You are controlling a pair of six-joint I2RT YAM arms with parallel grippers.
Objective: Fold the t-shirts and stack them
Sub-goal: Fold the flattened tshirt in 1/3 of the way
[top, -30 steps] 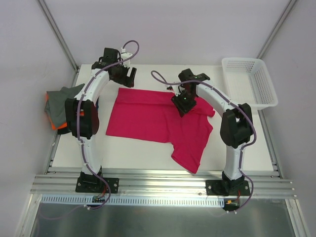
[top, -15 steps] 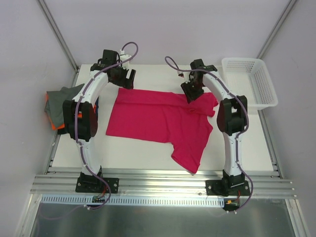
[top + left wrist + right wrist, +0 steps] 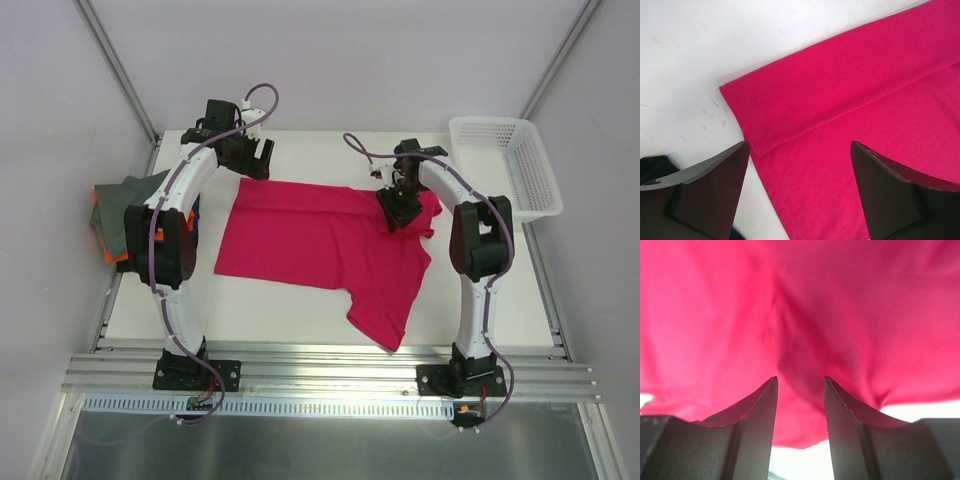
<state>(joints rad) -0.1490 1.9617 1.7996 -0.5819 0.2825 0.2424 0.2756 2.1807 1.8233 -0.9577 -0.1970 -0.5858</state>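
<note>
The right gripper [image 3: 800,379] has its two fingers drawn partway together but empty, just above the magenta t-shirt [image 3: 320,240]. In the right wrist view creases in the cloth run down into the narrow gap between the fingers, and pink fabric fills nearly the whole frame. Seen from above, this gripper sits over the shirt's far right corner, by the sleeve, where the cloth is puckered below the fingers.

The left gripper [image 3: 799,144] stands spread wide and holds nothing. It is poised over the shirt's far left corner, and in the left wrist view a folded-over edge of the cloth lies just ahead of the gap between its fingers.

The shirt itself lies mostly flat across the middle of the white table [image 3: 270,310], with one part trailing towards the near edge.

Off the table's left edge, well apart from both grippers, a grey t-shirt [image 3: 125,205] lies heaped over an orange t-shirt [image 3: 105,250]. A white mesh basket [image 3: 535,180] sits at the far right corner.
</note>
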